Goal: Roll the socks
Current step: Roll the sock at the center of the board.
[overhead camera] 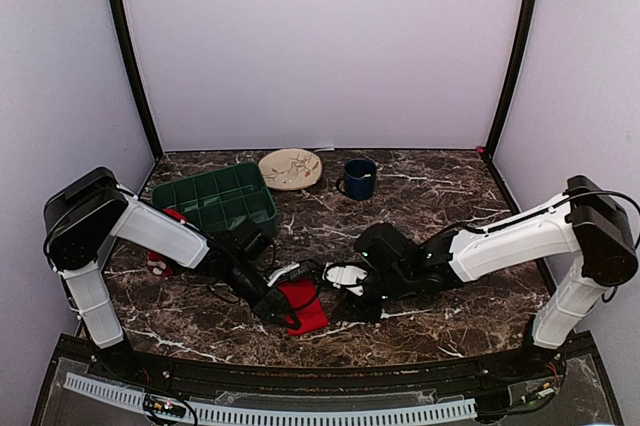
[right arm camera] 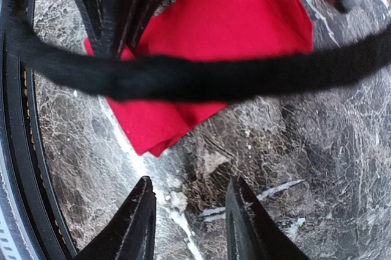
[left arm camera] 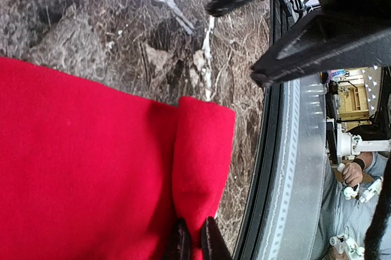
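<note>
A red cloth (overhead camera: 306,308) lies flat on the marble table near the front edge, with one edge folded over. In the left wrist view the cloth (left arm camera: 91,162) fills the lower left, and my left gripper (left arm camera: 195,238) is shut on its folded edge. In the top view my left gripper (overhead camera: 280,302) is at the cloth's left side. My right gripper (overhead camera: 362,298) sits just right of the cloth. In the right wrist view it (right arm camera: 192,211) is open and empty over bare marble, a little short of the cloth's corner (right arm camera: 153,144).
A green bin (overhead camera: 215,201), a patterned plate (overhead camera: 290,168) and a blue mug (overhead camera: 359,178) stand at the back. A red-and-white item (overhead camera: 158,264) lies beside the left arm. A black cable (right arm camera: 183,80) crosses the right wrist view. The table's front rail (overhead camera: 300,411) is close.
</note>
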`<state>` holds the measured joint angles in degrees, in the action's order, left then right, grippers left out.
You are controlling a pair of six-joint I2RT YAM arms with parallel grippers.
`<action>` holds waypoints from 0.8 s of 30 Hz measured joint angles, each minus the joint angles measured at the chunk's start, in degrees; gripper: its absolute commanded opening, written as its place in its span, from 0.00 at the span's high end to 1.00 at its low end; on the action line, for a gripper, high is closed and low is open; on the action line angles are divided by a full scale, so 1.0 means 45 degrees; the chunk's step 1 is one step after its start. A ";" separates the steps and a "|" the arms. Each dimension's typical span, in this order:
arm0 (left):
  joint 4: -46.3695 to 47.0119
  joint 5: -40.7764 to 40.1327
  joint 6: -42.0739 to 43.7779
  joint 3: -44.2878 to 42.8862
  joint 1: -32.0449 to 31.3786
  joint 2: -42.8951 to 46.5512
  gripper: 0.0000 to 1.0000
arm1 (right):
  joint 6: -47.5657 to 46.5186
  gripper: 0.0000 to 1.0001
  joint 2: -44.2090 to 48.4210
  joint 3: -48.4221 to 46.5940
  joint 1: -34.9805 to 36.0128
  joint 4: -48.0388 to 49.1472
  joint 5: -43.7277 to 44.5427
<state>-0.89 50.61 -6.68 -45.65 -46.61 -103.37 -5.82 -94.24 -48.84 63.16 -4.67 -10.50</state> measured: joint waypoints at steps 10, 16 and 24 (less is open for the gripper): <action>-0.0015 0.0330 0.0005 0.0015 0.0000 -0.0253 1.00 | -0.0821 0.55 -0.0170 -0.0432 0.0787 -0.0039 0.0607; -0.0015 0.0520 0.0015 0.0015 0.0000 -0.0389 1.00 | -0.1268 0.54 -0.0685 -0.1088 0.1146 -0.0243 0.0588; -0.0063 0.0568 0.0087 0.0015 0.0000 -0.0393 1.00 | -0.1627 0.54 -0.1355 -0.1685 0.1321 -0.0695 0.0316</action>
<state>-1.17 53.17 -6.28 -45.58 -46.61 -105.14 -13.15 -100.33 -56.42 69.10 -7.79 -9.08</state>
